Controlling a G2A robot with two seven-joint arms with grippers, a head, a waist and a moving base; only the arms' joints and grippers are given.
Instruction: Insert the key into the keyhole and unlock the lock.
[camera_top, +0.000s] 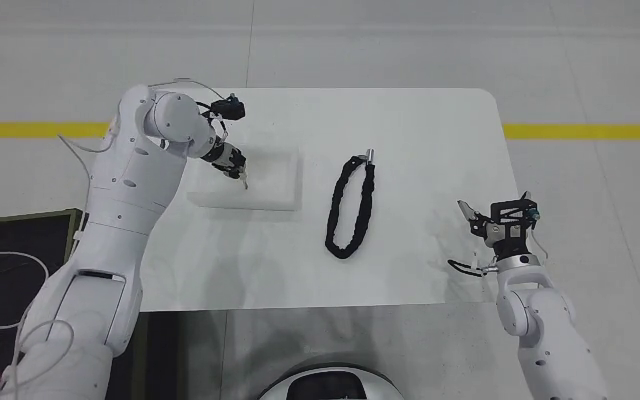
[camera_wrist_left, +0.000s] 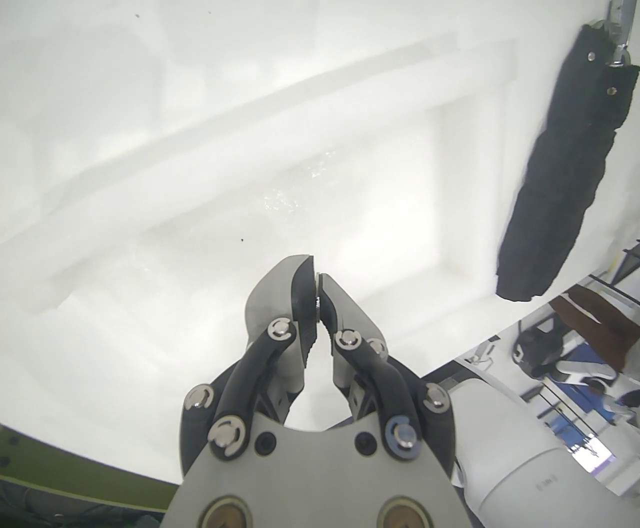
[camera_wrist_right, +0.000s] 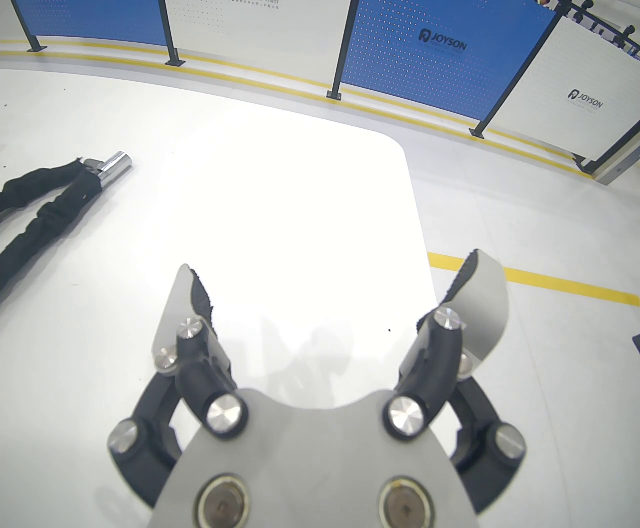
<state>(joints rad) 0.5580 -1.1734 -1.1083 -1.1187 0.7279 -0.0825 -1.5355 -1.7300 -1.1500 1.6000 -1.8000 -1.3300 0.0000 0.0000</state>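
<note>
One key (camera_wrist_left: 318, 295) — pinches it in the clenched left gripper (camera_top: 236, 170), just over the foam block (camera_top: 270, 190); holds the right gripper (camera_wrist_right: 331, 265) splayed open near the right edge of the table (camera_top: 420, 130), well apart from the chain lock (camera_top: 367, 200) — looped mid-table, steel barrel farthest from the robot.

Cloth-sleeved lock (camera_wrist_left: 560, 190), shiny metal cylinder (camera_wrist_right: 114, 164)
</note>
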